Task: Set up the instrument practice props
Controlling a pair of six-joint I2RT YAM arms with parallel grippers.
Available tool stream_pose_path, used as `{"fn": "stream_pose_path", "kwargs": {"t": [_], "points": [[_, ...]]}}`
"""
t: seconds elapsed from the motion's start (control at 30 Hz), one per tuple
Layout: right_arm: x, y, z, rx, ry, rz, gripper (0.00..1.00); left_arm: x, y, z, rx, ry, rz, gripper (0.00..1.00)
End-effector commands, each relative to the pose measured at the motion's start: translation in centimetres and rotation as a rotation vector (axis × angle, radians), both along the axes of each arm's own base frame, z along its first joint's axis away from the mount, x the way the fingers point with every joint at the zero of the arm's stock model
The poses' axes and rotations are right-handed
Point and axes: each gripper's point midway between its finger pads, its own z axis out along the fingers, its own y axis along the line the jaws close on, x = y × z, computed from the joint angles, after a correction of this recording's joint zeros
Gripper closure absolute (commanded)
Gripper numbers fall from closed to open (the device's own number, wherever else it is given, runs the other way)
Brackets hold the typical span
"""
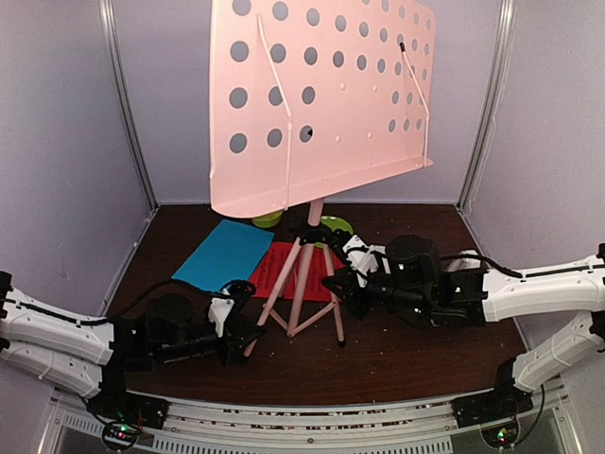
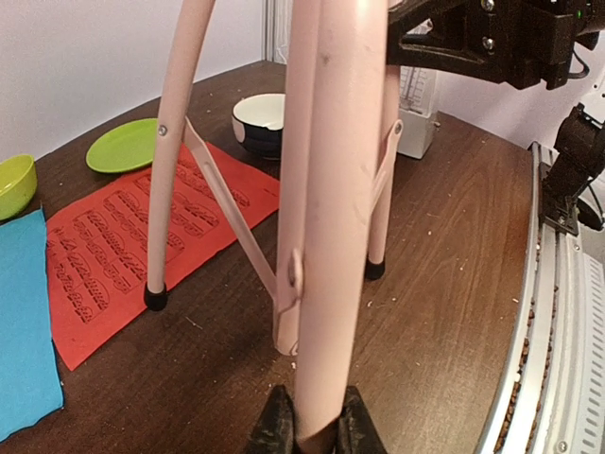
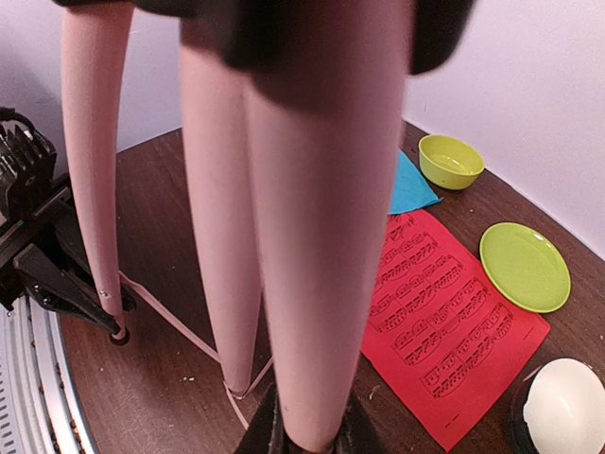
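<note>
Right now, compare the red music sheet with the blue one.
The red sheet shows rows of printed notes; the blue sheet looks plain here. The red sheet lies under the tripod of the music stand; the blue sheet lies clear of it, to the left. Both lie flat on the table.

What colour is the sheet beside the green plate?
Red sheet, dark printed notation; clearest in right wrist view.

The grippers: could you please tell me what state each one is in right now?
Left gripper: jaws shut on a leg of the pink music stand.
Right gripper: jaws shut on another leg of that stand.
</note>
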Motion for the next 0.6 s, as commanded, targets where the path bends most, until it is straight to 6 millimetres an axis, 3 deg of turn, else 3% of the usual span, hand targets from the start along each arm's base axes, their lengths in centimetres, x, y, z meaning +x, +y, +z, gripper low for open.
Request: {"fn": "stream_pose_path", "kwargs": {"t": [0.0, 0.13, 0.4, 0.57], "points": [[2.2, -5.2, 1.7, -0.102, -0.089, -0.183, 1.0, 0.7, 5.4, -7.2, 0.179, 0.139, 0.194, 1.0], [1.8, -5.7, 1.7, -0.137, -0.107, -0.182, 1.0, 1.0, 5.7, -8.0, 0.184, 0.146, 0.219, 1.0], [1.4, -6.5, 1.5, -0.191, -0.147, -0.201, 1.0, 2.4, 4.2, -8.9, 0.18, 0.159, 0.269, 1.0], [0.5, -7.3, 0.5, -0.222, -0.141, -0.189, 1.0, 1.4, 5.7, -10.1, 0.198, 0.186, 0.263, 1.0]]}}
